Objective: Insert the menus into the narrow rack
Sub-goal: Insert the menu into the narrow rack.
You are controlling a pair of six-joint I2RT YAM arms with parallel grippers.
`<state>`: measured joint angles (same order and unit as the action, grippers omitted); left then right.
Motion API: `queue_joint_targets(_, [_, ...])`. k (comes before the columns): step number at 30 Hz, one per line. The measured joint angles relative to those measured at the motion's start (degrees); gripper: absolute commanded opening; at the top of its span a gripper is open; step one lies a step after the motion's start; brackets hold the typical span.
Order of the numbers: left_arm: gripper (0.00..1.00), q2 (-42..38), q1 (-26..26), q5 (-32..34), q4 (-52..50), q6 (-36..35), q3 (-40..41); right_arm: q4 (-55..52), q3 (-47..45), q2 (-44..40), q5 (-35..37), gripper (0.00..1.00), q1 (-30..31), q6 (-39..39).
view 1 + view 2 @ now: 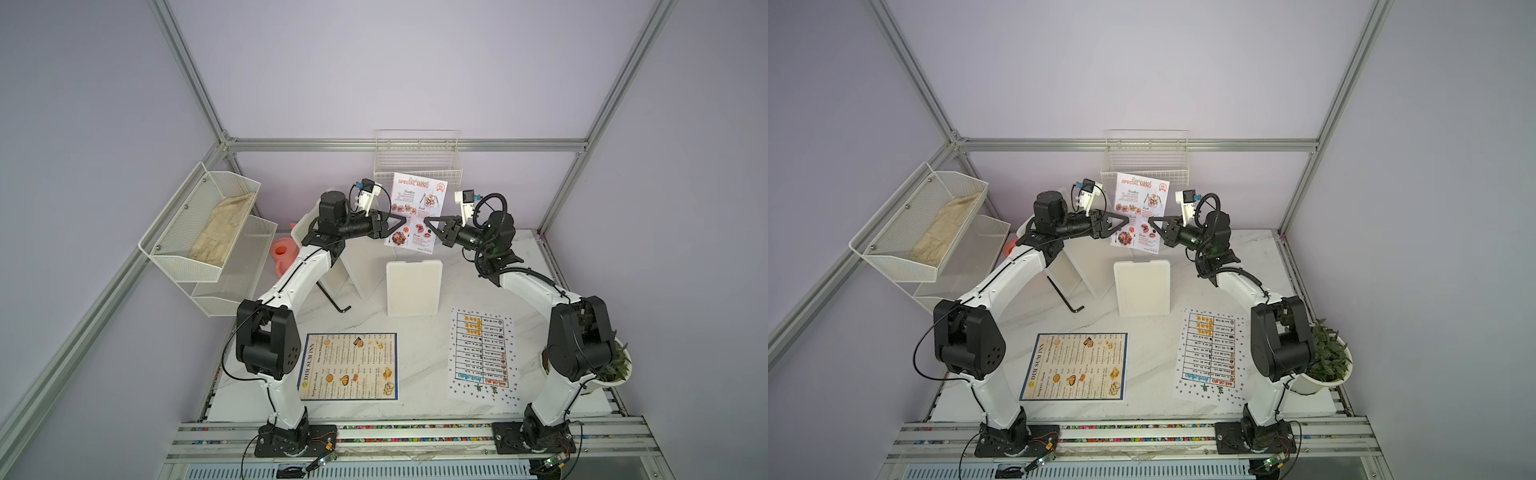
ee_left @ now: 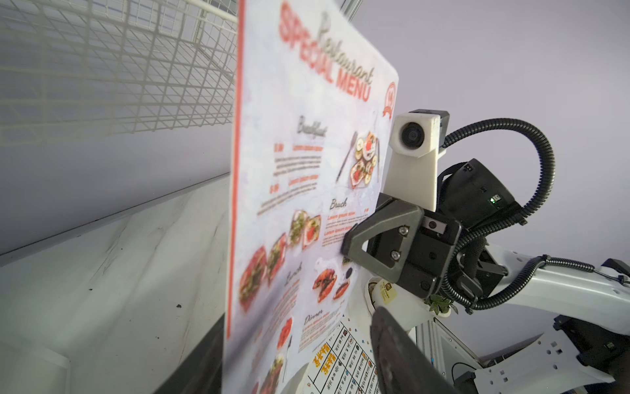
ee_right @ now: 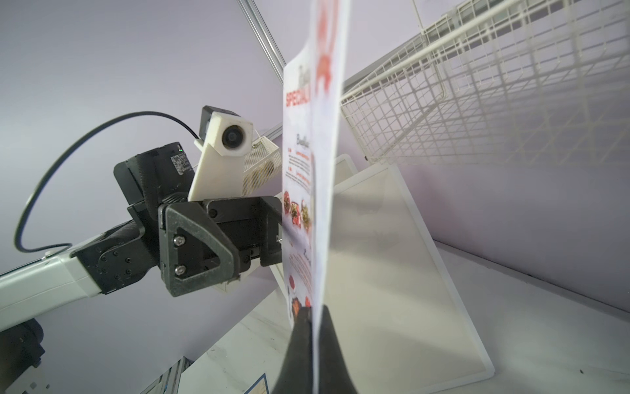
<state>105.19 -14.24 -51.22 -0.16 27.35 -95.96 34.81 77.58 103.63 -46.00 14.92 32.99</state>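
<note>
Special Menu card point(image 1: 417, 208) is hanging upright, near side of wire rack point(image 1: 417, 164). R gripper point(image 1: 427, 221) is clamping right edge; L gripper point(image 1: 401, 223) is straddling left edge, fingers apart. Looking light, bendy, prob. slick: you're wanting grips on side edges, mid-height.

Special Menu card point(image 1: 417, 199): white, red lettering | DIM SUM INN sheet point(image 1: 349, 366): blue-bordered | table sheet point(image 1: 482, 353): coloured-dot edge

In the left wrist view the print of the Special Menu card point(image 2: 306, 177) is blurred, its top and bottom are cut off, and it hides part of the far finger of the left pincer point(image 2: 300, 317). In a top view the arms point(image 1: 291, 282) cover much of a pink cup point(image 1: 280, 251) at ten o'clock and a potted plant point(image 1: 618, 365) at four o'clock.
</note>
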Motion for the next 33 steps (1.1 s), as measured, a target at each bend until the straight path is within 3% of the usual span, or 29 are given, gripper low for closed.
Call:
queue_joint_targets(6, [0.53,-1.99,0.68,0.0,-0.7,-0.33,1.6,2.73,-1.01,2.23,-0.44,0.0,0.63,2.03])
queue_joint_targets(16, [0.3,-4.37,2.08,0.0,-0.24,-0.48,3.89,5.88,-1.7,2.78,-1.73,0.0,0.76,4.39])
queue_joint_targets(21, [0.04,-4.37,2.23,0.02,-0.35,-0.61,3.93,7.65,-1.7,2.78,-3.21,0.0,0.85,6.05])
queue_joint_targets(23, [0.0,-4.37,2.23,0.11,-0.61,-1.18,3.93,7.87,-1.64,2.78,-4.11,0.0,0.85,6.4])
queue_joint_targets(28, [0.0,-4.37,2.23,0.02,-2.75,-2.89,3.91,5.88,-0.28,2.78,-7.34,0.23,0.85,5.22])
queue_joint_targets(33, [0.0,-4.37,2.23,-0.15,-5.99,-5.64,3.82,1.97,5.09,2.8,-12.44,0.31,0.55,3.96])
